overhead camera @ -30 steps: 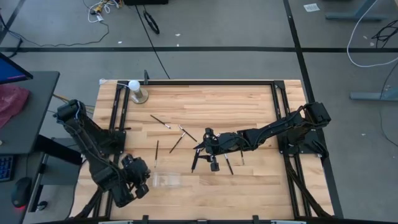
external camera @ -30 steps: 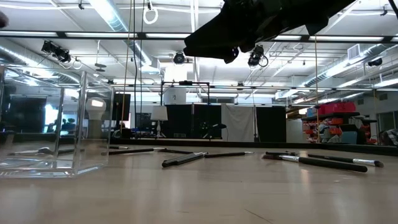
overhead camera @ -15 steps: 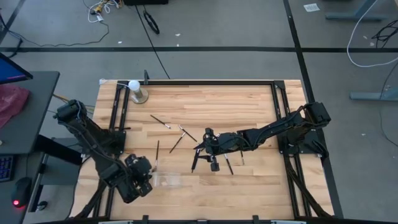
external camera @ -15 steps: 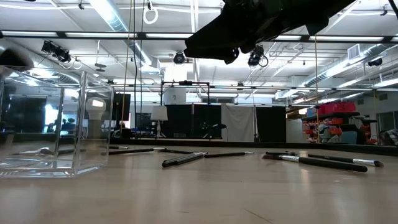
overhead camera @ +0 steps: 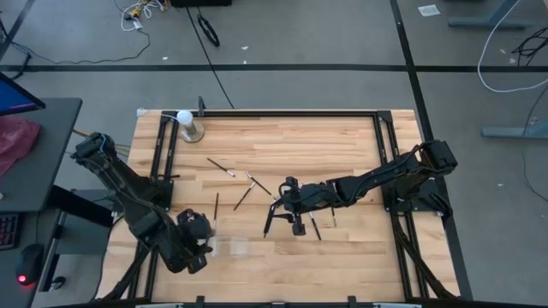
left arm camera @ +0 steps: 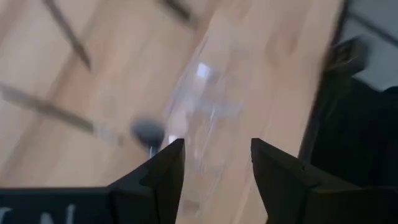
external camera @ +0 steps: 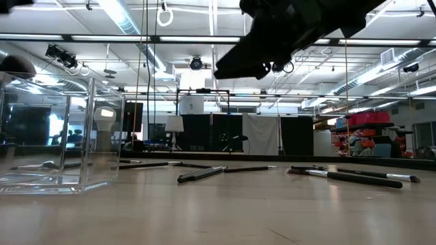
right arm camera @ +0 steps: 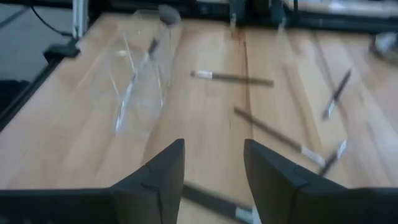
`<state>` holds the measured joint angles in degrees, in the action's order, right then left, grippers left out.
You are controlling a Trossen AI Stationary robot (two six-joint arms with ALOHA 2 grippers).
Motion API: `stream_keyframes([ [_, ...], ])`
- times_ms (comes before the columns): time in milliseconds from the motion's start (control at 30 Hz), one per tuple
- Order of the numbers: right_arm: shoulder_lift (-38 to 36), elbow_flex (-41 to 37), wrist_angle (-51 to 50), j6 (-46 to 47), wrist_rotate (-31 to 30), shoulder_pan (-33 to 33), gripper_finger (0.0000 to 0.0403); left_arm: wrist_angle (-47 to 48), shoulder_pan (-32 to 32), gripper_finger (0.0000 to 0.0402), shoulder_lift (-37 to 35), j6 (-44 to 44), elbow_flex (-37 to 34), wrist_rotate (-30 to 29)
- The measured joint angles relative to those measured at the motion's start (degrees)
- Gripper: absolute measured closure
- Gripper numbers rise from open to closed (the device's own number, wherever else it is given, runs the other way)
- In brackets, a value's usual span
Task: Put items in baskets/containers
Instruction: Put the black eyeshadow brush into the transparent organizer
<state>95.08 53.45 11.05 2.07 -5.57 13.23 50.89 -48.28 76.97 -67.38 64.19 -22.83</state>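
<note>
Lighting: bright, even, from ceiling strip lights [external camera: 122,17]. Shadows: faint. Glare: on clear organizer [external camera: 61,136]. Blur: both wrist views smeared; high view sharp.

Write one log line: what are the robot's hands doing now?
left tool: open, over organizer | right tool: open, above brushes | nothing held

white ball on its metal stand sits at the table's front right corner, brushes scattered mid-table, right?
Wrong corner. The high view shows the white ball on its metal stand at the table's back left corner. The brushes do lie scattered mid-table.
</note>
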Motion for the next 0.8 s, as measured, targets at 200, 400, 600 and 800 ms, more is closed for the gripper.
stream_keyframes([
  [200,-2.4,0.0,-18.4,8.5,-5.6,0.6,0.0236,0.2,2.1,0.0214,-0.7,18.2,2.5,-19.1],
  [400,-6.8,0.0,-43.4,26.0,-13.6,3.5,0.0236,-1.6,10.7,0.0221,-0.7,29.7,-2.4,-20.8],
  [600,-8.0,-2.3,-54.1,43.2,-15.2,8.8,0.0236,-20.4,21.3,0.0246,-0.7,41.8,-13.5,-13.4],
  [800,-7.9,-8.1,-53.6,57.6,-10.5,13.2,0.0236,-45.2,28.9,0.0263,-0.7,53.1,-21.2,-6.9],
])
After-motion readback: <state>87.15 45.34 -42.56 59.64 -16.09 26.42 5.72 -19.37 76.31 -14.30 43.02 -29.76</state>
